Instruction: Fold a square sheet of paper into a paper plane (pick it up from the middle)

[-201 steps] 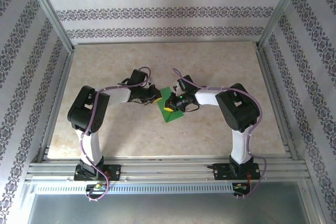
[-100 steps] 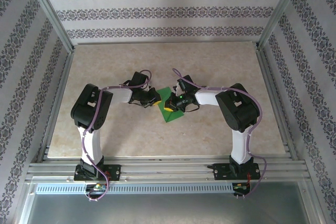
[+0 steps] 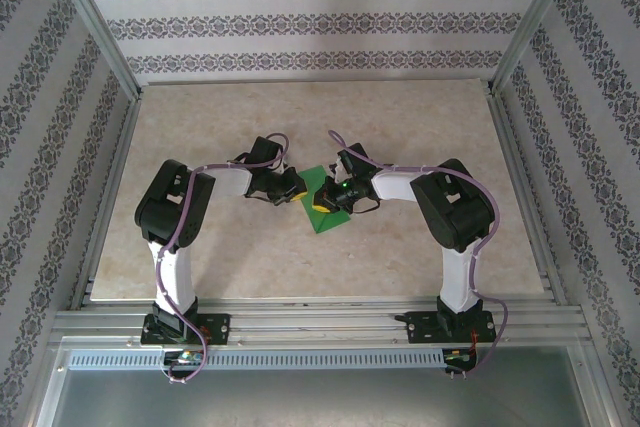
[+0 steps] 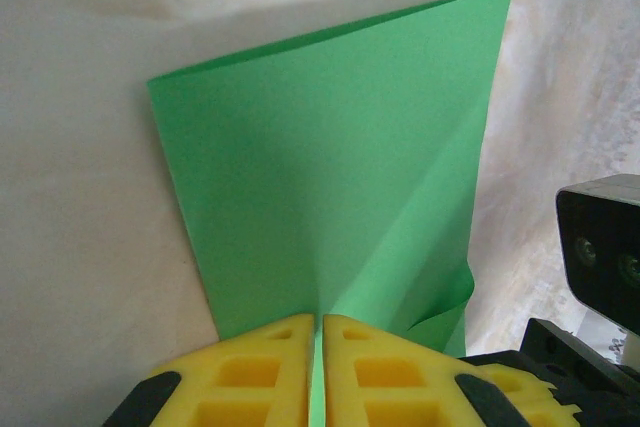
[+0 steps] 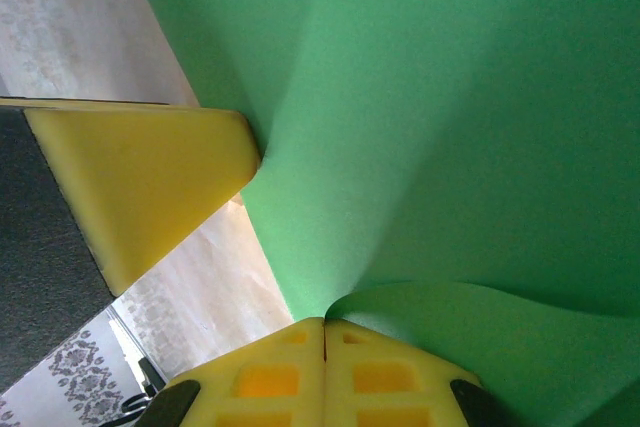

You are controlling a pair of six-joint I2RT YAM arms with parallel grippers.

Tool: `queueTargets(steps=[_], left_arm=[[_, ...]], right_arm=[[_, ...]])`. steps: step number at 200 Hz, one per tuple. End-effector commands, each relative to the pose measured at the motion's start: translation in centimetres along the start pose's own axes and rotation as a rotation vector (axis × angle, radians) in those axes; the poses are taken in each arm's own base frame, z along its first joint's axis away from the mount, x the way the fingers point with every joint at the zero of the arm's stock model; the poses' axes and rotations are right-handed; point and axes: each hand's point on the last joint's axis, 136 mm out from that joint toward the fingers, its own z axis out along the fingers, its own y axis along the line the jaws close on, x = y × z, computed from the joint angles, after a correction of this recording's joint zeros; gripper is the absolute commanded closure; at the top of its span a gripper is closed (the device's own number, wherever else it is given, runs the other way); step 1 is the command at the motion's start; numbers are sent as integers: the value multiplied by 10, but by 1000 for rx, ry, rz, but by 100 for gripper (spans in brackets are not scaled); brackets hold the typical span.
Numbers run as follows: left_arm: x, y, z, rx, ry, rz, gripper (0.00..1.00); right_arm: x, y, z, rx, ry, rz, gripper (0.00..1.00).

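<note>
Marble tabletop (image 3: pixel 420 137) lay under the paper (image 3: pixel 325 219) at frame centre; our left gripper (image 4: pixel 318 332) and right gripper (image 5: pixel 325 327) were each clamped on it. We feared uneven pulling between them could tear it or skew the crease.

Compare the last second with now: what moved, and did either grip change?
The left arm's elbow swung slightly inward, then settled. Nothing was grasped or released: the left gripper and right gripper stay shut on the green sheet of paper, which has not shifted.
</note>
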Motion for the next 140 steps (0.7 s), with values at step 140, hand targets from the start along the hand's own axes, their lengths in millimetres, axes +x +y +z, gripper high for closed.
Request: queueTargets(steps=[140], left_arm=[[14,27,9,-77,44,-43,87]], right_arm=[[-1,-4,7,23,-13,2,96]])
